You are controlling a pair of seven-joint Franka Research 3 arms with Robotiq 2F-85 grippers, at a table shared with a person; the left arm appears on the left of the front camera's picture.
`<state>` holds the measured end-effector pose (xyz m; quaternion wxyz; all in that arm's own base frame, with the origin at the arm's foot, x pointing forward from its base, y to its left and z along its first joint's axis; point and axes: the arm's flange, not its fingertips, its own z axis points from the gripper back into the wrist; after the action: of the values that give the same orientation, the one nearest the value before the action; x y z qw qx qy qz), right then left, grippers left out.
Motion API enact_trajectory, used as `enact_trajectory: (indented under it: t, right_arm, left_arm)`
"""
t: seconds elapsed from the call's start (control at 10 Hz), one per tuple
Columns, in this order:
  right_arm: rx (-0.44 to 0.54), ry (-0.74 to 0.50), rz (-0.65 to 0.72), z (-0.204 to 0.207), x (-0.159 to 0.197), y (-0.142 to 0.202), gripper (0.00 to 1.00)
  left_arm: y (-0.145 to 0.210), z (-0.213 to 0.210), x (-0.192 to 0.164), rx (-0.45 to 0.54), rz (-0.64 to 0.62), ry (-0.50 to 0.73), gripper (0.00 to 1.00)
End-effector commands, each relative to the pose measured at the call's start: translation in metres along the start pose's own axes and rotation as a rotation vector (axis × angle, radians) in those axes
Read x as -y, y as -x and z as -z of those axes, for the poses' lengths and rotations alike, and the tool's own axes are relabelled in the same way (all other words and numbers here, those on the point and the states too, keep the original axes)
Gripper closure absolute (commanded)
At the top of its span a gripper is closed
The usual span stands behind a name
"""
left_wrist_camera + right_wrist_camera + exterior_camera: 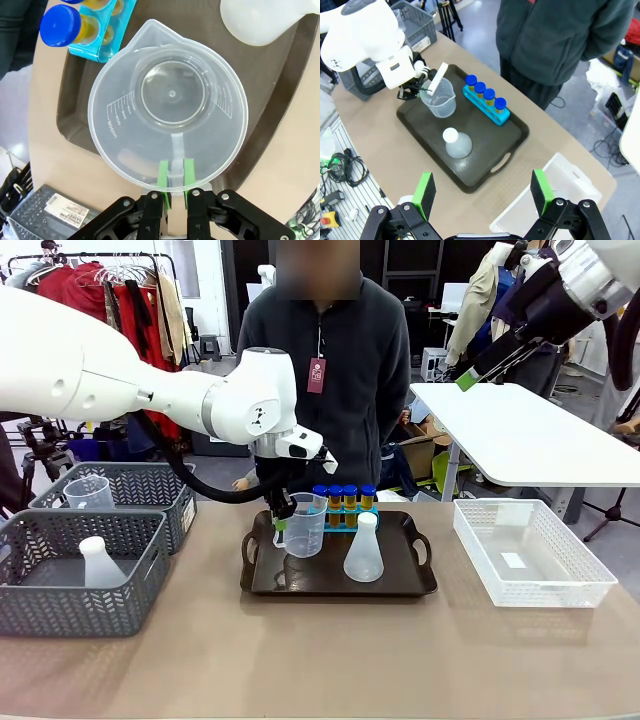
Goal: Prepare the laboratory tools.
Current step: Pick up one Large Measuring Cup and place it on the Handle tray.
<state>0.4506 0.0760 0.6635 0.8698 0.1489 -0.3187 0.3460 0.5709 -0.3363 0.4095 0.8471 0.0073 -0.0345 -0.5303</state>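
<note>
A clear measuring jug point(305, 525) point(170, 100) point(439, 97) stands upright at the left part of the dark tray point(300, 585) point(485, 150). My left gripper point(283, 528) point(173, 175) is shut on the jug's handle, green pads on either side of it. Behind the jug, yellow tubes with blue caps point(345, 498) point(65, 25) point(485, 97) stand in a blue rack. A translucent white conical flask point(363, 550) point(456, 142) stands on the tray to the jug's right. My right gripper point(483, 192) hangs open high above the table's right side, holding nothing.
Two grey mesh baskets sit at the left: the near one point(85, 590) holds a flask, the far one point(150, 490) a jug. A white mesh basket point(530, 550) lies at the right. A person point(320, 370) stands behind the tray.
</note>
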Motion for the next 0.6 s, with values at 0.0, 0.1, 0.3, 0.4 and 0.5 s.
enact_trajectory:
  t: [0.0, 0.1, 0.3, 0.4, 0.5]
  right_arm:
    - [0.006, -0.009, -0.001, -0.0011, 0.0002, -0.0007, 0.00]
    - [0.006, -0.009, -0.001, -0.0011, 0.0002, -0.0007, 0.00]
    - [0.006, -0.009, -0.001, -0.0011, 0.0002, -0.0007, 0.00]
    - [0.006, -0.009, -0.001, -0.0011, 0.0002, -0.0007, 0.00]
    - [0.006, -0.009, -0.001, -0.0011, 0.0002, -0.0007, 0.00]
  left_arm:
    - [0.0046, 0.0055, -0.0018, 0.020, 0.016, 0.011, 1.00]
    - [0.0054, 0.0066, -0.0042, 0.021, 0.015, 0.016, 1.00]
    - [0.0044, 0.0078, -0.0039, 0.020, 0.009, 0.025, 1.00]
    - [0.0033, 0.0078, -0.0035, 0.021, 0.007, 0.030, 1.00]
    - [0.0035, 0.0079, -0.0049, 0.022, 0.009, 0.035, 0.82]
